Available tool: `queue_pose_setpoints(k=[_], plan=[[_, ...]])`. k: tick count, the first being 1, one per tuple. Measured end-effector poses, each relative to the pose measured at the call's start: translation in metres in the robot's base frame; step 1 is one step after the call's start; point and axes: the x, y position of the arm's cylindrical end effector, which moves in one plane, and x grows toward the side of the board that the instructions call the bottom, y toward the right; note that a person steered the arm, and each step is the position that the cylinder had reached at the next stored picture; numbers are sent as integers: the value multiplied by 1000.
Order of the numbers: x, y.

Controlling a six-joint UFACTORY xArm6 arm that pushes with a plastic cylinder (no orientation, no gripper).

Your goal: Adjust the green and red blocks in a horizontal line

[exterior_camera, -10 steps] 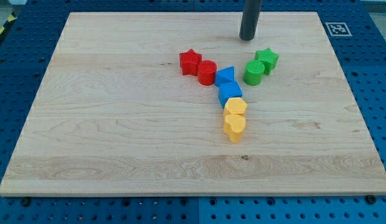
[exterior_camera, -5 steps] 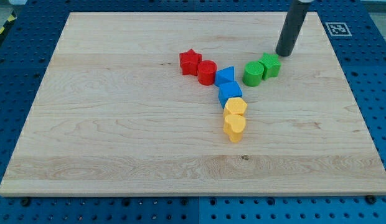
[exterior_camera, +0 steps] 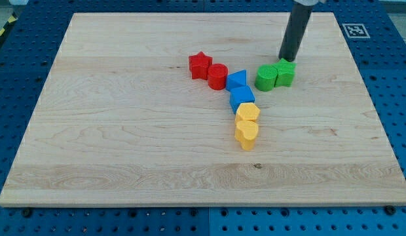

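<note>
A red star block [exterior_camera: 200, 64] and a red cylinder block [exterior_camera: 217, 76] touch each other left of the board's middle. A green cylinder block [exterior_camera: 266, 77] and a green star block [exterior_camera: 285, 72] sit side by side to the right, roughly level with each other. My tip [exterior_camera: 287, 59] is at the top edge of the green star block, touching or nearly touching it. The rod rises toward the view's top.
A blue triangular block [exterior_camera: 236, 80] and a blue block [exterior_camera: 241, 97] lie between the red and green pairs, with two yellow blocks [exterior_camera: 246, 122] below them. The wooden board [exterior_camera: 124, 131] rests on a blue pegboard. A marker tag [exterior_camera: 355, 30] is at the top right.
My tip moved from behind the green cylinder to the right, then back left onto the green star block's top edge. The green star block shifted down, now level with the green cylinder.
</note>
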Motion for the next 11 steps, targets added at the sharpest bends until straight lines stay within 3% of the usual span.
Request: queue_pose_setpoints(k=[1, 4, 7, 11], plan=[[-2, -22], [47, -26], [28, -119], [21, -146]])
